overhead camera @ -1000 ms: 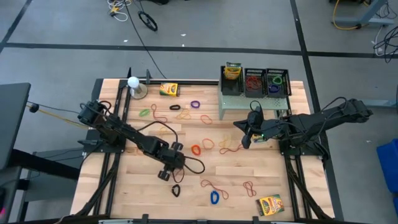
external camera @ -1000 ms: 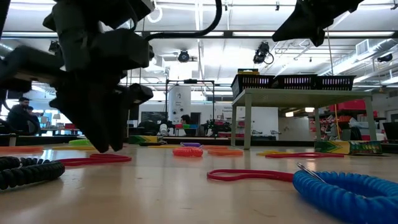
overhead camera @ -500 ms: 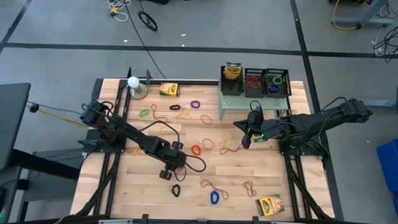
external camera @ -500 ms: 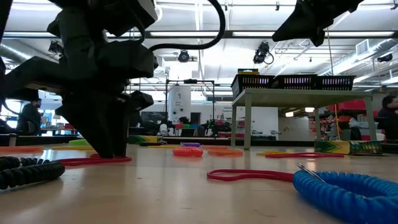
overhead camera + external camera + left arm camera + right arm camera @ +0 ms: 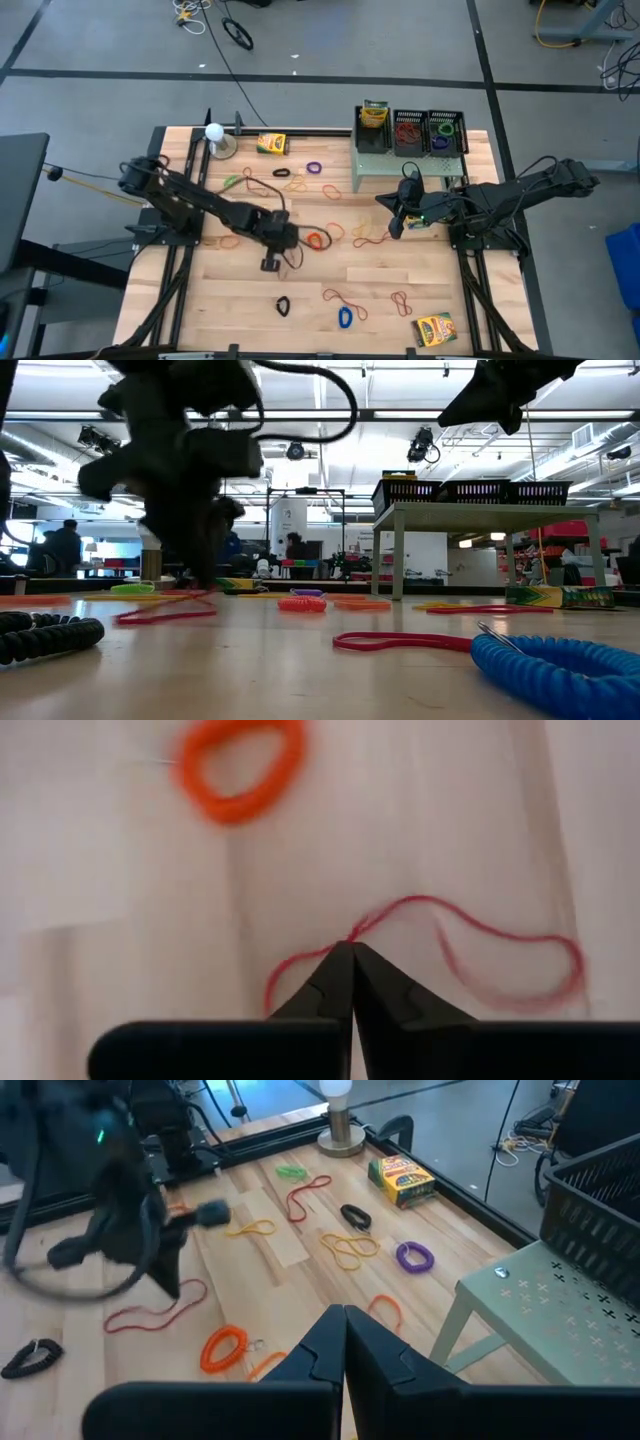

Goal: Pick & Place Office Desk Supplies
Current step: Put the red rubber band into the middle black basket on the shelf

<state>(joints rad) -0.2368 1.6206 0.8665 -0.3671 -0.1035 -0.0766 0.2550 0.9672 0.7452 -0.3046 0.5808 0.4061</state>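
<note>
A thin red rubber band (image 5: 470,935) lies on the wooden table left of centre, and my left gripper (image 5: 350,952) is shut on it; the low view shows the same gripper (image 5: 205,585) and band (image 5: 160,612). An orange band (image 5: 238,772) lies just beyond. My right gripper (image 5: 395,230) is shut on nothing and hovers above the table in front of the pale green shelf (image 5: 375,168). Three black mesh trays (image 5: 410,132) stand on that shelf. Crayon boxes (image 5: 271,143) (image 5: 433,328) lie on the table. My left gripper pinches the red band where its loop narrows (image 5: 352,933), between the two fingertips. The fingers come from above, slanting down. The gripped part is raised a little; the rest of the band (image 5: 135,616) trails slack onto the table.
Many loose bands are scattered over the table: purple (image 5: 314,166), green (image 5: 232,181), black (image 5: 283,305) and a blue coil (image 5: 345,317). A white ball on a stand (image 5: 214,132) is at the far left. Free room lies near the front left.
My left gripper has moved toward the table's far edge and a little up, and has shut on the red band. The band's gripped part is lifted off the table while its other end stays down. The right arm has kept still.
</note>
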